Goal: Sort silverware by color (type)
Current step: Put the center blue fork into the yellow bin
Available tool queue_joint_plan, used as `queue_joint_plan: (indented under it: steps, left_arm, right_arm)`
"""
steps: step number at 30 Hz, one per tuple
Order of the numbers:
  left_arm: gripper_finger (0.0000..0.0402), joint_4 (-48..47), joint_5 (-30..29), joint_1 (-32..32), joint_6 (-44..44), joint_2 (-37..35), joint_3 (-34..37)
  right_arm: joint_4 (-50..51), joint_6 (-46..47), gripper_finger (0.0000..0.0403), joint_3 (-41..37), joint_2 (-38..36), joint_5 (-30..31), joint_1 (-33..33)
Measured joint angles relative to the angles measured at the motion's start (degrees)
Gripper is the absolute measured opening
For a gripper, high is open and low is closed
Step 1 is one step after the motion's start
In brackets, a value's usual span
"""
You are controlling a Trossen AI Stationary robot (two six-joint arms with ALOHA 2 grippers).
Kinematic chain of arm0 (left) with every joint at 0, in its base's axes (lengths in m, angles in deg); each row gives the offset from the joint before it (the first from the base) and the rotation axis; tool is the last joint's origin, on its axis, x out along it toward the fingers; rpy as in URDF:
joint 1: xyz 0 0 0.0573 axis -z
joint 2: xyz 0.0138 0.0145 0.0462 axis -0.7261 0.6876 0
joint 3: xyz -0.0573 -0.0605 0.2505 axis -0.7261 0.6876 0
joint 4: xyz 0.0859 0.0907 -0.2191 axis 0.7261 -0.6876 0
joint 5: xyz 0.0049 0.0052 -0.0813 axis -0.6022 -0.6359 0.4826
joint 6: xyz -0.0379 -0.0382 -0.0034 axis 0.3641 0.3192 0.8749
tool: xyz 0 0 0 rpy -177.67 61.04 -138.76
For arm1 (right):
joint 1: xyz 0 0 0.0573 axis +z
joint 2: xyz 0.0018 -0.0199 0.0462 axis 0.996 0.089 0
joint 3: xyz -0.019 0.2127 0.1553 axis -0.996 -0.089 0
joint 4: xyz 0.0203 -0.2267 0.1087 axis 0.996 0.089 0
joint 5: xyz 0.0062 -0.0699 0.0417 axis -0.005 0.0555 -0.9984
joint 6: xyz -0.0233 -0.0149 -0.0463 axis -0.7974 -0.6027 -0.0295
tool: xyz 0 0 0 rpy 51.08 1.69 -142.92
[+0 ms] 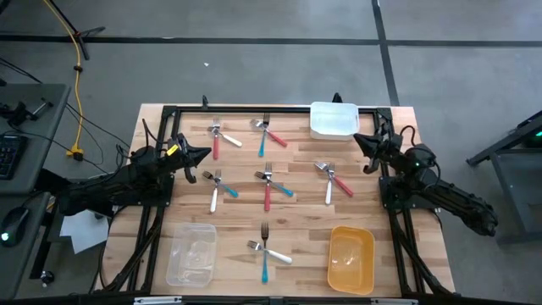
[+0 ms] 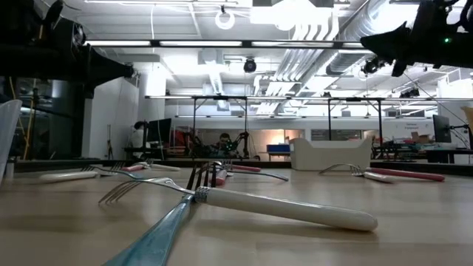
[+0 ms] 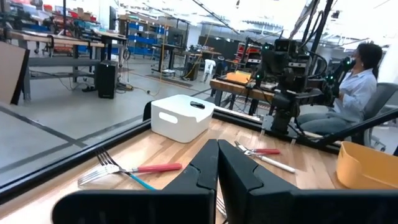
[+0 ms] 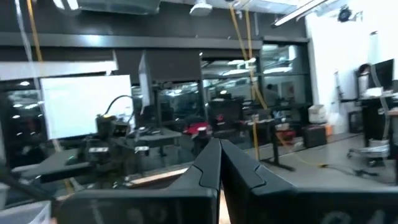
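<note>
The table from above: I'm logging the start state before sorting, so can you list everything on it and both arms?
Silverware pairs: six crossed pairs, handles red, teal-blue or white; two along the far row (first), three across the middle (centre one), one near the front edge.
White container: one, far right corner.
Clear container: one, near left.
Yellow container: one, near right.
Table: one, light wood.
Left gripper: shut, empty, over the left edge.
Right gripper: shut, empty, over the right edge beside the white container.
</note>
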Motion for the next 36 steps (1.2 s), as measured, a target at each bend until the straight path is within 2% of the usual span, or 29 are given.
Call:
queue_joint_plan:
  steps: [10,17,26,32,36]
  left_arm:
    - [0.0,0.2,-1.0,0.0,1.0,0.0,0.0]
    - [0.0,0.3,-1.1,0.0,-0.4,0.0,0.0]
    - [0.0,2.4,-1.6,0.0,-0.6,0.0,0.0]
    - [0.0,3.1,-1.6,0.0,-4.4,0.0,0.0]
    - [0.0,5.0,-1.6,0.0,-2.8,0.0,0.0]
  right_arm:
    - [-3.8,-6.3,0.0049,4.1,15.1,1.5,8.5]
    - [-3.3,-6.5,0.0091,11.6,28.8,8.6,15.1]
    - [-0.3,-4.8,0.0137,20.5,46.5,11.6,19.7]
    - [0.1,-5.1,0.0163,25.9,59.1,14.8,23.9]
    - [6.1,-3.5,0.0177,31.6,65.7,14.8,26.2]
